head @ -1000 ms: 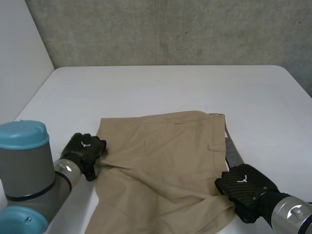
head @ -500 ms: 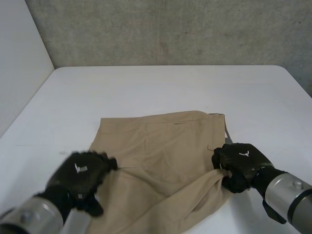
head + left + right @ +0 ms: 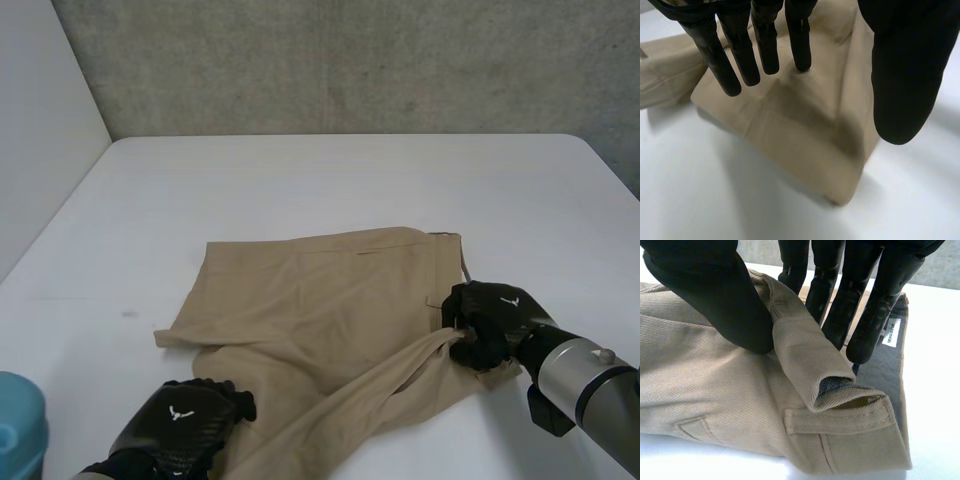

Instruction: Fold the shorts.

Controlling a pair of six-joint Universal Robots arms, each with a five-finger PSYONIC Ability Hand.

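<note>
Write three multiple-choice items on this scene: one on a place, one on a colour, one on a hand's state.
1. Where on the shorts is the right hand?
A. the waistband edge
B. a leg hem
C. the middle

2. What colour are the shorts?
A. blue
B. tan
C. red

3. How is the left hand?
A. curled round the cloth
B. a closed fist
C. open, fingers straight

Answers:
1 A: in the right wrist view the belt loop and label lie by its fingers, which pinch a fold of that edge against the thumb.
2 B: the cloth is tan against the white table.
3 C: in the left wrist view its fingers hang straight above the cloth, with the thumb apart.
</note>
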